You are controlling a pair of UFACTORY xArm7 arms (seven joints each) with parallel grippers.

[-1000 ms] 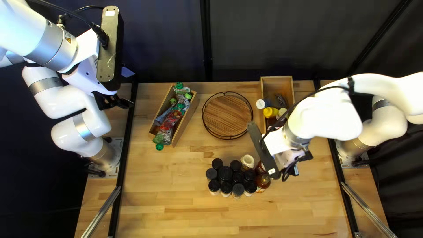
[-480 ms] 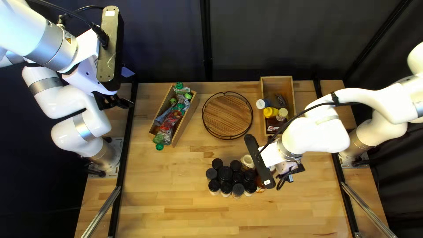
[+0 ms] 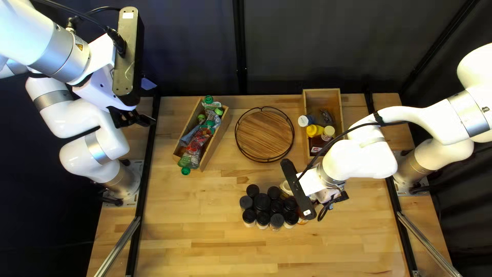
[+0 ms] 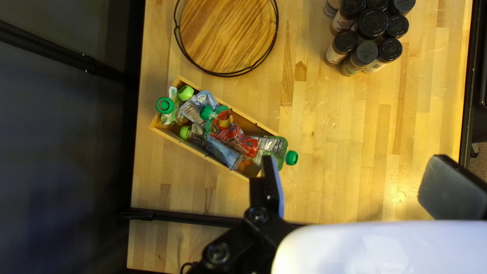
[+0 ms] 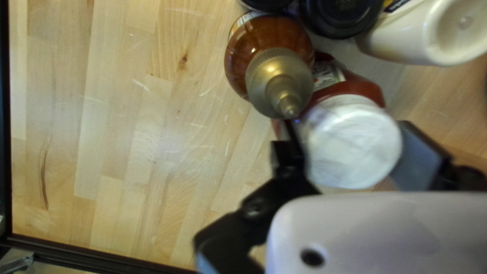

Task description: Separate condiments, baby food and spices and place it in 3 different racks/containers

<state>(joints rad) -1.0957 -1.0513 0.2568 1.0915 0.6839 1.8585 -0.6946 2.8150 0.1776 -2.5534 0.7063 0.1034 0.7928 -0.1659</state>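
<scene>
Over the right side of the black-lidded jar cluster (image 3: 262, 202) is my right gripper (image 3: 335, 197). In the right wrist view my right gripper (image 5: 350, 133) has its fingers against both sides of a white-capped red bottle (image 5: 354, 142). An amber bottle (image 5: 269, 56) and a cream bottle (image 5: 431, 33) stand beside it. My left gripper (image 3: 134, 119) is raised at the table's left edge; in its wrist view, the left gripper (image 4: 352, 160) is open and empty. Pouches (image 4: 233, 137) fill the left wooden box (image 3: 217, 139). The right wooden box (image 3: 322, 96) holds several bottles.
A round wooden tray with a wire rim (image 3: 264, 134) lies between the two boxes, with nothing on it. Black rails (image 3: 146, 174) run along the table's sides, and a dark curtain (image 3: 328, 46) hangs behind the far edge.
My right gripper has come down toward the jars, and its arm has swung, uncovering more of the right box's bottles. The left arm has stayed still.
</scene>
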